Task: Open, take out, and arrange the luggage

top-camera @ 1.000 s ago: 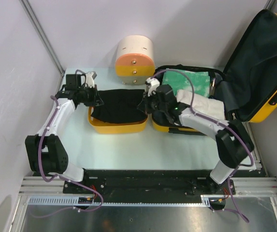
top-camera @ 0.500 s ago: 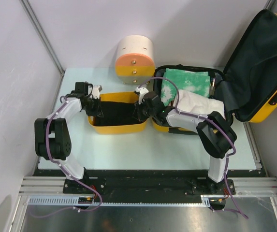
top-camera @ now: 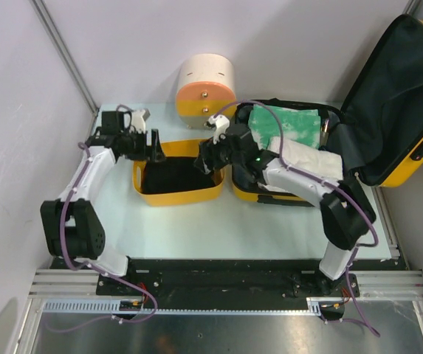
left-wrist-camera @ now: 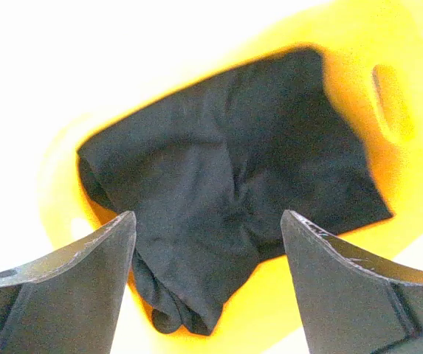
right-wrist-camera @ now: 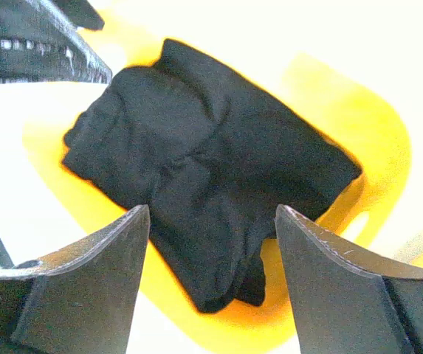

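Starting from the left edge of the table (top-camera: 115, 221): left gripper (top-camera: 154, 147) up over the far-left corner of the small yellow tub (top-camera: 178, 198), fingers spread wide, nothing btwn them, clear of the cloth afaict. Tub itself roughly mid-table, a bit left of centre. Inside it, a rumpled black cloth (top-camera: 168, 177) covering most of the bottom, w/ yellow rim showing round it in both wrist views. Over the tub's far-right corner, right gripper (top-camera: 205, 156), fingers likewise parted, holding nothing, pointed down at that same cloth; bit of the left gripper poking into the top-left of the right wrist view. Back by the far edge, just behind the tub, a cream-and-orange cylindrical container (top-camera: 206, 92). Then the luggage (top-camera: 399, 103): on the right half of the table, base lying flat w/ its left side right up against the tub's right end, lid swung open and leaning out past the right edge, dark lining toward the cam. In the base, a green-and-white cloth (top-camera: 289, 125) on the far side, a white cloth (top-camera: 307, 158) nearer, right arm stretched across over both.
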